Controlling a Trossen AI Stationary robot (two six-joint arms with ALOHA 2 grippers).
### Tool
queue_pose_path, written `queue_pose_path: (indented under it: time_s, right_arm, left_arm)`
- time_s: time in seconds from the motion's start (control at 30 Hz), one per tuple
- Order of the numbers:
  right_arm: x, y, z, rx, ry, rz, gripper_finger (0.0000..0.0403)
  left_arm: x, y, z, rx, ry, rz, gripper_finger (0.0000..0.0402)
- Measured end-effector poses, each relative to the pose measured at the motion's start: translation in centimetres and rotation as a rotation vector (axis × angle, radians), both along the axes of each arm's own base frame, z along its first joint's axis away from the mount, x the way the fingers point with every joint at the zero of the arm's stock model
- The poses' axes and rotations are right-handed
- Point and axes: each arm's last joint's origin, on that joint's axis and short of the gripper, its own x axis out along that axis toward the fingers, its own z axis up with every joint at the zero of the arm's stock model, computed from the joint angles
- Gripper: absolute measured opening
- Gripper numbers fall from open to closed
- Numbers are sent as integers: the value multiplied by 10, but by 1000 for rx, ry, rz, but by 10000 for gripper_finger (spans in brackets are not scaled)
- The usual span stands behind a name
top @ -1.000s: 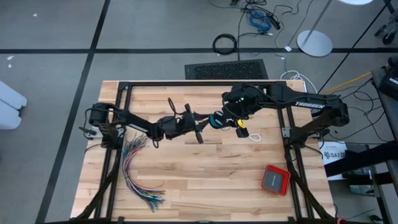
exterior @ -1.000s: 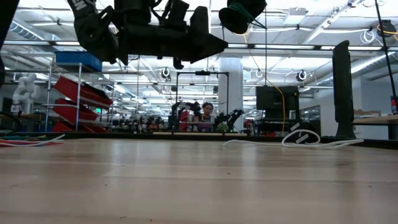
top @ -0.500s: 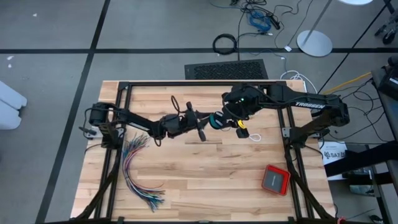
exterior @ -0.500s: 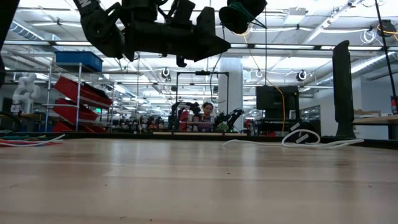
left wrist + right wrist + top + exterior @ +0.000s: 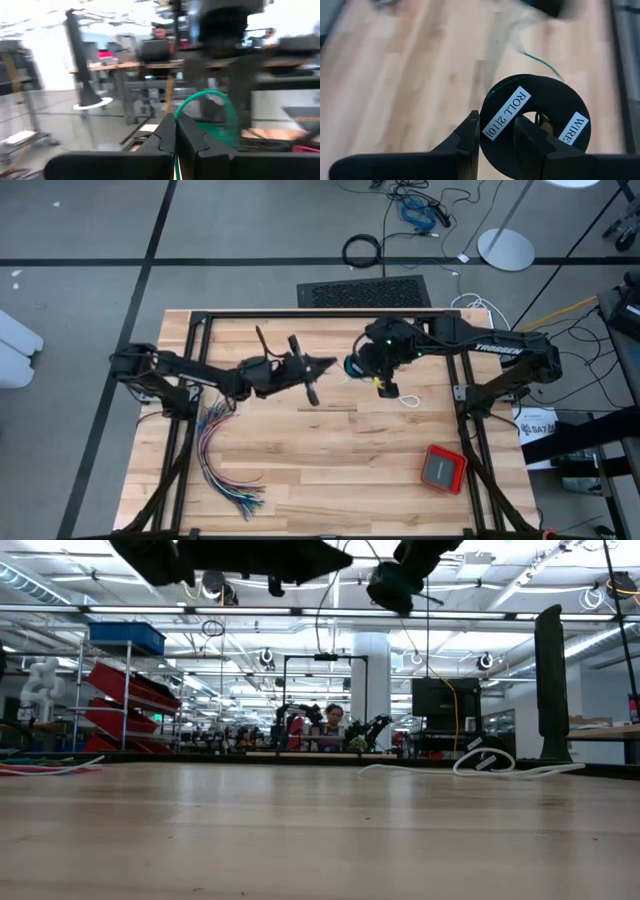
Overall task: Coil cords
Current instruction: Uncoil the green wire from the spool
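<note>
From the high view we judge the coiling to be under way, not finished. The right gripper holds a small black spool above the middle of the wooden table, and the left gripper sits just beside it, fingers pressed together. A white tail of cord lies loose on the boards near the right arm, so we take at least that one to be uncoiled. The fanned bundle of coloured wires and a red box lie well apart from the work.

In the low view both arms hang above the tabletop — the spool is clear of the surface. A pale cord loops at the far edge. Behind is a workshop with red bins on shelving, and a person seated at a far bench.

The left wrist view shows the closed fingers pinching the teal-green cord, which arcs up in a loop towards the other arm; some length is still free.

The right wrist view shows the fingers clamped across the labelled spool, with a thin green strand running off it over the wood.
</note>
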Motion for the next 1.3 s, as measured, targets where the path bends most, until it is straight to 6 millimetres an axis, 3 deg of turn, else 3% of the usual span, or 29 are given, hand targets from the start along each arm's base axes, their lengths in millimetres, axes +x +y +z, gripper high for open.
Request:
queue_pose_path:
  time_s: [0.17, 0.37, 0.5, 0.67, 0.8, 0.9, 1.1, 1.2, 1.3]
  right_arm:
    - [5, -4, 10, -79, -117, -40, 78]
    - [5, 0, 29, -92, -292, 45, 78]
    - [1, 10, 35, 26, -336, 191, 78]
    - [-4, 23, 29, 138, -257, 274, 78]
    - [-8, 30, 21, 171, -155, 244, 78]
    - [-13, 27, 14, 119, -56, 139, 78]
    - [-20, 7, 9, -56, 26, -108, 78]
    - [-24, -4, 15, -193, 5, -209, 78]
    - [-25, -8, 26, -239, -99, -186, 78]
  left_arm:
    - [1, -16, -14, -40, 133, -73, 2]
    - [9, -20, -38, -66, 238, -64, 1]
    - [12, -2, -46, -71, 266, 45, 1]
    - [10, 29, -42, -82, 237, 137, 0]
    - [3, 50, -28, -86, 166, 167, 0]
    - [-4, 54, -10, -78, 95, 126, 0]
    - [-20, 32, 22, -43, 25, -99, 0]
    - [-23, 14, 20, -50, 111, -189, 0]
    - [-22, 2, 6, -66, 249, -207, 0]
